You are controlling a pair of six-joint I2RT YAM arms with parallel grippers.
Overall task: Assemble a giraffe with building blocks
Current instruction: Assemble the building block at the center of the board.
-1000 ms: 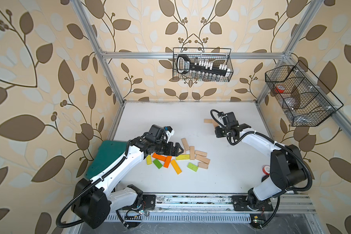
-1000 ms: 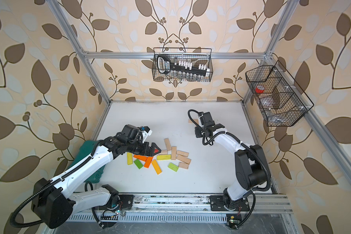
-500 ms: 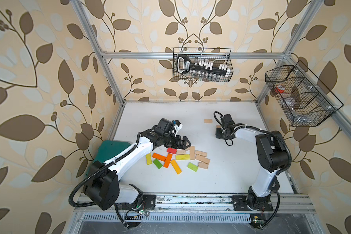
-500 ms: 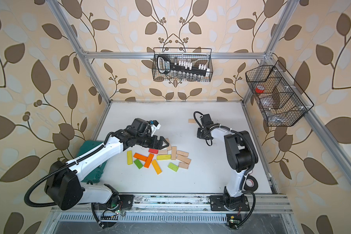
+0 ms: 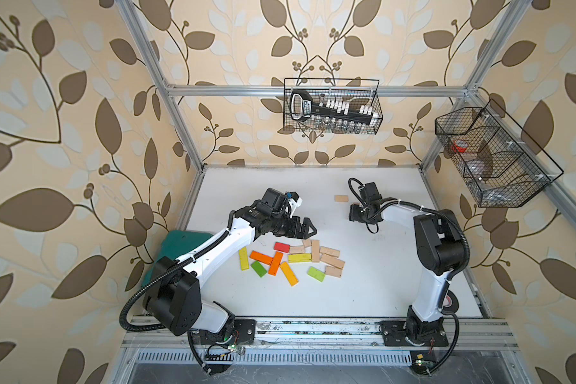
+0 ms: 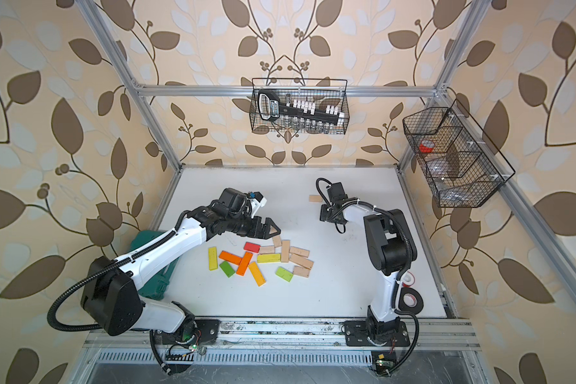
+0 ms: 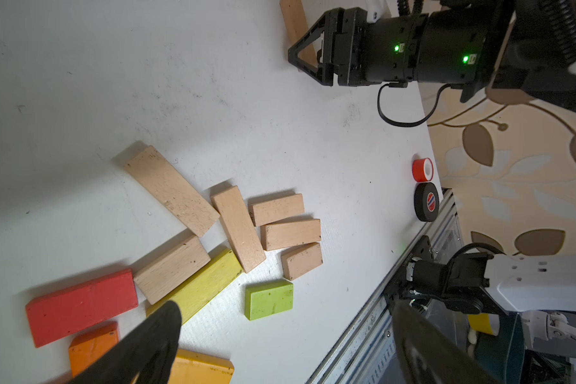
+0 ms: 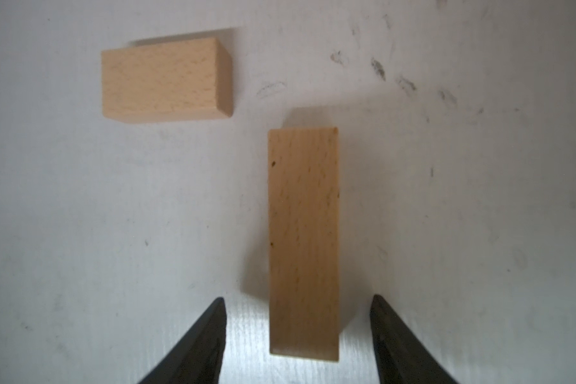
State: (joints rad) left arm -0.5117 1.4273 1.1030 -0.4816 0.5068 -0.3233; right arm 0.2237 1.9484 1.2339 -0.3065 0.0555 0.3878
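At left, left claw (image 5: 313,229) spread wide above the jumbled blocks (image 5: 300,257) on the desk (image 5: 379,289): likely to knock neighbours if closed on one carelessly. At right, right claw (image 8: 300,319) parted around, not touching, the long block (image 8: 303,232) near the short block (image 8: 162,78): may skew it on pulling away.

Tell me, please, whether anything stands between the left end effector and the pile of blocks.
Nothing visible does. The open left end effector hangs right by the pile of blocks, and no other thing lies between them.
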